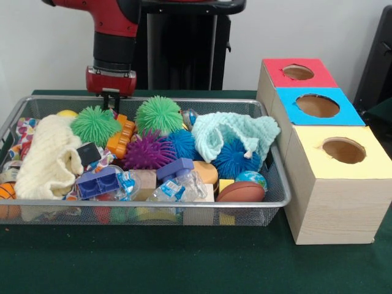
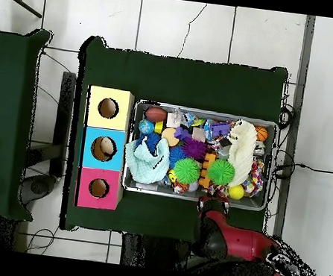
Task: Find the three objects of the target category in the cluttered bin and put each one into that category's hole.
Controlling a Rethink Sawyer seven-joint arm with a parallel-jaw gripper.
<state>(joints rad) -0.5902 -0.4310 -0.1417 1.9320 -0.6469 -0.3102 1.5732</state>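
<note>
The silver wire-mesh bin (image 1: 153,211) stands on the green table, full of toys; it also shows in the overhead view (image 2: 270,125). A white polka-dot cloth (image 1: 24,130) lies at the bin's left end, partly under the cream cloth; overhead it lies at the right end (image 2: 256,174). Another dotted scrap (image 1: 105,160) peeks out beside a black block. I cannot pick out a third. The yellow-topped box (image 1: 367,162) has its round hole (image 1: 343,150) on top; overhead the hole (image 2: 108,108) is left of the bin. My gripper (image 1: 111,101) hangs over the bin's far rim, above the green spiky ball, and shows overhead (image 2: 215,203).
A cream waffle cloth (image 1: 49,160) and a mint knitted cloth (image 1: 236,131) cover parts of the pile. Green (image 1: 158,114), purple (image 1: 147,152) and blue (image 1: 236,160) spiky balls, toy blocks, bottles and balls fill the bin. Blue-topped (image 1: 318,107) and red-topped (image 1: 298,73) boxes stand behind the yellow one.
</note>
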